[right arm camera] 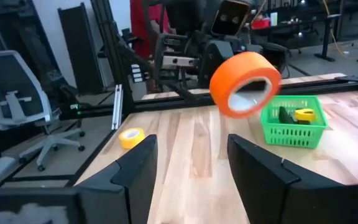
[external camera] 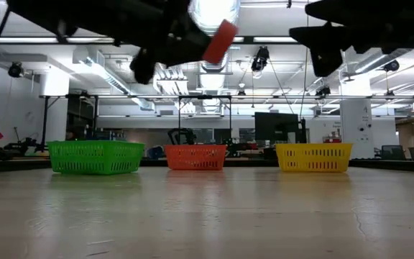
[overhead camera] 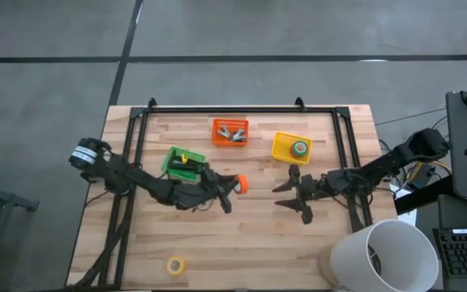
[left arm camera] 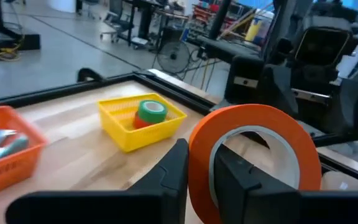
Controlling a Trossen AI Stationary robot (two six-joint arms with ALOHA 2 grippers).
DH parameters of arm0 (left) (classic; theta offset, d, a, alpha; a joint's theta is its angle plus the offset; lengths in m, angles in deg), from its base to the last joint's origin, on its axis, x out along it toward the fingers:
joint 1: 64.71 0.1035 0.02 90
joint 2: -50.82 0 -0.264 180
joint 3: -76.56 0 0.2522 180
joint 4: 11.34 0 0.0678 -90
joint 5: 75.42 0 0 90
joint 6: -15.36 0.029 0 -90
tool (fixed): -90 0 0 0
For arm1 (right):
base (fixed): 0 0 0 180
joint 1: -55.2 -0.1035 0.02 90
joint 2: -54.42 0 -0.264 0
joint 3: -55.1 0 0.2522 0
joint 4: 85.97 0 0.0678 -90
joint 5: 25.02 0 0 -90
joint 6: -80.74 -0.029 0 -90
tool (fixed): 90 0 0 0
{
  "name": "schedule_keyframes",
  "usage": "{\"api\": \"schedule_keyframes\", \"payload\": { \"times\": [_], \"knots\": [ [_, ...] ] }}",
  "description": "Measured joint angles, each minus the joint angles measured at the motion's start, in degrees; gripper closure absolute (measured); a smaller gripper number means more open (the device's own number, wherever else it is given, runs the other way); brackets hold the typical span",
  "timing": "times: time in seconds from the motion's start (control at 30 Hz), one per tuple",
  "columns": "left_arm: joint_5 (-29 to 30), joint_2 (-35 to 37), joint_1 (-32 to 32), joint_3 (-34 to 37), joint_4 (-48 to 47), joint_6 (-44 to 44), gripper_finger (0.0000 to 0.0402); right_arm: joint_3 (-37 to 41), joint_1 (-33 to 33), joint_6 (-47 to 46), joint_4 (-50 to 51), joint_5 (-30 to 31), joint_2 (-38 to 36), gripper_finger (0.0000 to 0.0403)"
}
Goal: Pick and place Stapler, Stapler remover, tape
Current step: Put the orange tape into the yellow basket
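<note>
My left gripper (overhead camera: 230, 187) hovers over the table's middle, shut on an orange tape roll (overhead camera: 242, 185), which the right wrist view also shows (right arm camera: 244, 84). My right gripper (overhead camera: 282, 195) is open and holds nothing, a little to the right of the roll. A yellow tape roll (overhead camera: 175, 265) lies flat near the near edge. A green tape roll (overhead camera: 300, 148) lies in the yellow basket (overhead camera: 282, 156). The green basket (right arm camera: 294, 132) holds a yellow thing and a dark thing, which I cannot identify as the stapler. Grey metal pieces lie in the orange basket (overhead camera: 229, 123). My left gripper pinches the wall of the orange roll (left arm camera: 199, 180), with one finger (left arm camera: 169, 174) outside the ring and the other (left arm camera: 238, 180) through its centre hole. The roll stands on edge in the hold, lifted well clear of the table (external camera: 220, 42).
The three baskets stand in a row along the far half of the table. A black frame (overhead camera: 242, 109) runs along the far edge and down both sides. A large white cylinder (overhead camera: 387, 255) stands at the near right corner. Bare wood (overhead camera: 242, 243) lies in front of both grippers.
</note>
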State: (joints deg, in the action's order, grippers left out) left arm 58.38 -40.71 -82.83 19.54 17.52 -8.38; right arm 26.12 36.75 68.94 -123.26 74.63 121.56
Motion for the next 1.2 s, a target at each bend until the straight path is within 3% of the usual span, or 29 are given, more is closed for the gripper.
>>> {"api": "schedule_keyframes", "payload": {
  "times": [0.17,0.4,1.07,1.2],
  "knots": [
    [-2.6,-5.1,0.4,-6.2,0.5,5.0,0.0344,-4.3,0.0,1.5,-0.8,0.0,6.1,0.0213],
    [-4.6,-6.6,0.0,-11.4,0.4,10.4,0.0343,-6.9,0.0,1.3,-0.6,-0.1,10.2,0.0213],
    [-6.8,-10.1,-0.3,-13.0,0.4,8.9,0.0341,-7.9,0.1,1.4,-1.5,0.3,9.9,0.0215],
    [-6.6,-10.1,-0.3,-13.1,0.5,9.9,0.0337,-7.9,0.1,1.7,-1.6,-3.4,9.9,0.023]
  ]
}}
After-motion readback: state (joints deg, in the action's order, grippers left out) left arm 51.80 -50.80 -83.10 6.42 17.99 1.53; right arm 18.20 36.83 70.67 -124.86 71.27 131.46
